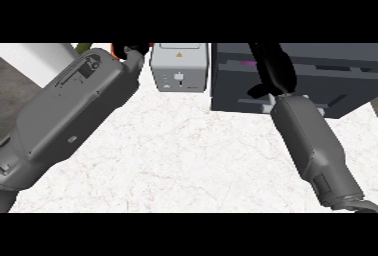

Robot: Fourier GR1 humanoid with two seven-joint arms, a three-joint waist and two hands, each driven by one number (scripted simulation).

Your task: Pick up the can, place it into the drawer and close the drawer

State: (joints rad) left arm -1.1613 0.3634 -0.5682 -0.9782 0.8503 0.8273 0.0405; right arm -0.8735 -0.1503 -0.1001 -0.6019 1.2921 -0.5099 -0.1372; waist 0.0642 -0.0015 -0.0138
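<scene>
A dark grey drawer unit (339, 75) stands at the back right of the counter. My right hand (272, 67) reaches over its left part, fingers stretched straight toward the top edge and thumb sticking out to the left. Just left of that hand a small magenta patch (247, 63) shows inside the unit; whether it is the can I cannot tell. My left forearm (70, 110) fills the left side. Only a black bit of my left hand (135, 51) shows at the top edge, its fingers hidden.
A light grey boxy appliance (178, 67) stands at the back, between both arms and close beside the drawer unit. An orange thing (114, 47) and a green thing (83, 47) peek out behind the left forearm. White marble counter (192, 160) spreads in front.
</scene>
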